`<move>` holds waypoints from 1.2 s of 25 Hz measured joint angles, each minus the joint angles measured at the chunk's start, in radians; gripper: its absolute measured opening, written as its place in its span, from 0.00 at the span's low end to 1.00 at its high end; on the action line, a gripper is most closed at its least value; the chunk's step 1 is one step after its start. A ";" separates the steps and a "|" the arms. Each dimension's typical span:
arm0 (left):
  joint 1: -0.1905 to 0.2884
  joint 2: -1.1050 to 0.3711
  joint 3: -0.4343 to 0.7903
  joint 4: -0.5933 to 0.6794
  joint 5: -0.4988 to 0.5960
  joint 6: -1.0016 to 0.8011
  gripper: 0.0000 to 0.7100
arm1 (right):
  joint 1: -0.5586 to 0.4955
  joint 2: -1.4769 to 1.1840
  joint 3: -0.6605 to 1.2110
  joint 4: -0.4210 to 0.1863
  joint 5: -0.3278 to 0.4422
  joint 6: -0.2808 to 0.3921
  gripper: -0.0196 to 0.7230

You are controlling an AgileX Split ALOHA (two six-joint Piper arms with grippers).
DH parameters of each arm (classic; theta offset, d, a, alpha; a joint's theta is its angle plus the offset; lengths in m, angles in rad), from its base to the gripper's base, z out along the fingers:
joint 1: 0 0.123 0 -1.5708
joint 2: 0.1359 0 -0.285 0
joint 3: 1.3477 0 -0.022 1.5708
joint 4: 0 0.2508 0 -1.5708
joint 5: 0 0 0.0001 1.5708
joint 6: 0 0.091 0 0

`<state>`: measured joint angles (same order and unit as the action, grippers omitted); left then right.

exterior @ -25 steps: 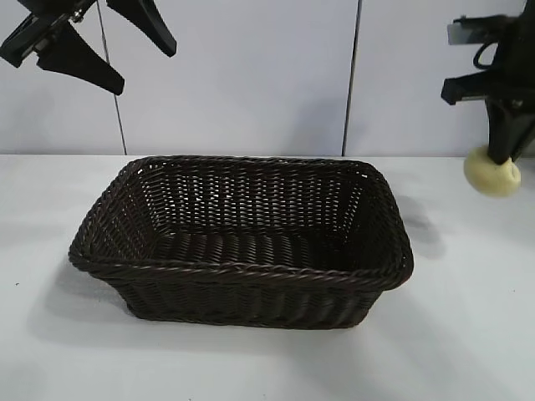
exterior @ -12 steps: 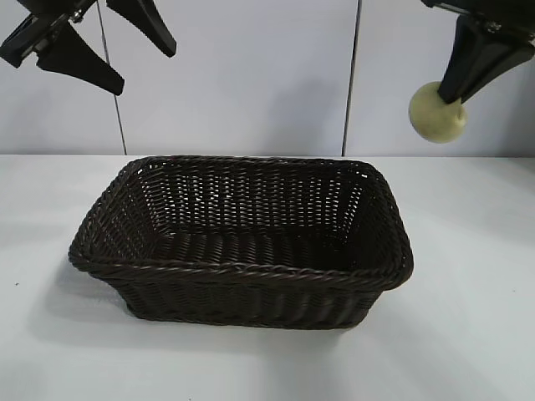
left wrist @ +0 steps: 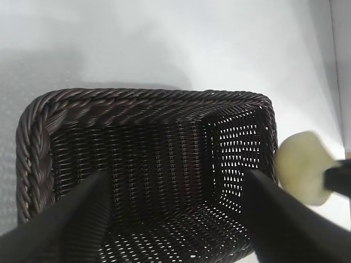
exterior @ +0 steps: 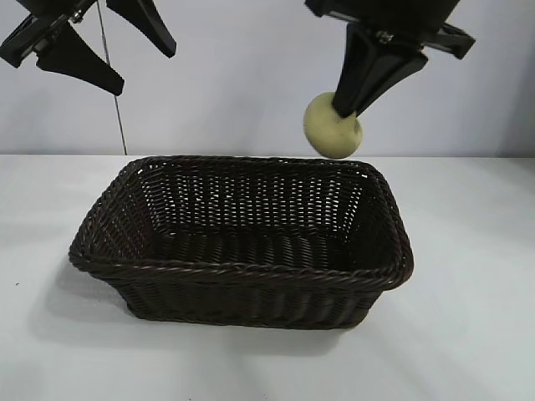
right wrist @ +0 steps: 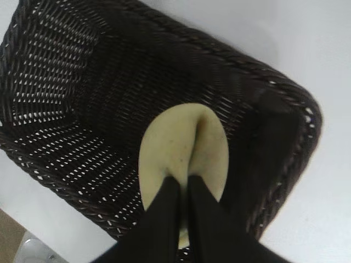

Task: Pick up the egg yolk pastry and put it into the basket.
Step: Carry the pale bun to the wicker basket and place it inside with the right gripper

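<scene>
Right end effector (exterior: 349,109) clamped on egg yolk pastry (exterior: 332,127), suspended above basket (exterior: 251,271) rear rim. Left end effector (exterior: 117,58) parked high, fingers apart.

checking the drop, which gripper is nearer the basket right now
Right. The right gripper, shut on the egg yolk pastry, hangs above the basket near its far right corner. The left gripper is open and parked high beyond the basket's far left corner.
</scene>
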<state>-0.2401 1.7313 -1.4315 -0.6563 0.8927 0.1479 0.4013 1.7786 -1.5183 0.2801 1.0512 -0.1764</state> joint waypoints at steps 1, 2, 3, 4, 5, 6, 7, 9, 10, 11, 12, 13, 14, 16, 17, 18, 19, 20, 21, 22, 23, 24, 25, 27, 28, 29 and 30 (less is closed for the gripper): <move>0.000 0.000 0.000 0.000 0.000 0.000 0.70 | 0.013 0.016 0.000 0.000 -0.001 0.001 0.06; 0.000 0.000 0.000 0.000 0.000 0.000 0.70 | 0.026 0.035 0.000 0.000 -0.005 0.005 0.06; 0.000 0.000 0.000 0.000 0.000 0.000 0.70 | 0.038 0.054 0.000 0.000 -0.010 0.005 0.06; 0.000 0.000 0.000 0.000 0.001 0.000 0.70 | 0.048 0.073 0.000 0.000 -0.020 0.007 0.06; 0.000 0.000 0.000 0.000 0.001 0.000 0.70 | 0.053 0.089 0.000 0.000 -0.031 0.009 0.06; 0.000 0.000 0.000 0.000 0.001 0.000 0.70 | 0.056 0.108 0.000 0.001 -0.039 0.012 0.06; 0.000 0.000 0.000 0.000 0.001 0.000 0.70 | 0.058 0.125 0.000 0.001 -0.045 0.016 0.06; 0.000 0.000 0.000 0.000 0.001 0.000 0.70 | 0.058 0.151 0.000 0.000 -0.053 0.018 0.06; 0.000 0.000 0.000 0.000 0.002 0.000 0.70 | 0.060 0.160 0.000 0.000 -0.056 0.018 0.06; 0.000 0.000 0.000 0.000 0.002 0.000 0.70 | 0.060 0.167 0.000 0.000 -0.057 0.018 0.06; 0.000 0.000 0.000 0.000 0.002 0.000 0.70 | 0.060 0.168 0.000 -0.001 -0.057 0.018 0.07; 0.000 0.000 0.000 0.000 0.002 0.000 0.70 | 0.060 0.169 0.000 -0.001 -0.058 0.018 0.07; 0.000 0.000 0.000 0.000 0.002 0.000 0.70 | 0.060 0.169 0.000 -0.001 -0.059 0.019 0.08; 0.000 0.000 0.000 0.000 0.002 0.000 0.70 | 0.061 0.169 0.000 -0.001 -0.059 0.019 0.08; 0.000 0.000 0.000 0.000 0.003 0.000 0.70 | 0.061 0.169 0.000 -0.001 -0.058 0.019 0.08; 0.000 0.000 0.000 0.000 0.005 0.000 0.70 | 0.061 0.169 0.000 -0.001 -0.058 0.019 0.08; 0.000 0.000 0.000 0.000 0.006 0.000 0.70 | 0.061 0.169 0.000 -0.001 -0.057 0.019 0.08; 0.000 0.000 0.000 0.000 0.010 0.000 0.70 | 0.061 0.169 0.000 -0.001 -0.056 0.020 0.08; 0.000 0.000 0.000 0.000 0.014 0.000 0.70 | 0.061 0.169 0.000 0.000 -0.052 0.020 0.08; 0.000 0.000 0.000 0.000 0.018 0.000 0.70 | 0.061 0.169 0.000 0.000 -0.050 0.020 0.09; 0.000 0.000 0.000 0.000 0.020 0.000 0.70 | 0.061 0.169 0.000 0.000 -0.047 0.020 0.10; 0.000 0.000 0.000 0.000 0.020 0.000 0.70 | 0.061 0.169 0.000 0.000 -0.045 0.020 0.12; 0.000 0.000 0.000 0.000 0.020 0.000 0.70 | 0.061 0.169 0.000 0.000 -0.045 0.021 0.16; 0.000 0.000 0.000 0.000 0.020 0.000 0.70 | 0.061 0.169 0.000 0.001 -0.045 0.022 0.33; 0.000 0.000 0.000 0.000 0.020 0.000 0.70 | 0.061 0.169 0.000 0.001 -0.045 0.022 0.44; 0.000 0.000 0.000 0.000 0.021 0.000 0.70 | 0.061 0.169 0.000 0.001 -0.045 0.022 0.54; 0.000 0.000 0.000 0.000 0.024 0.000 0.70 | 0.061 0.169 0.000 0.001 -0.045 0.022 0.64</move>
<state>-0.2401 1.7313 -1.4315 -0.6563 0.9162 0.1479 0.4623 1.9473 -1.5183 0.2809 1.0062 -0.1544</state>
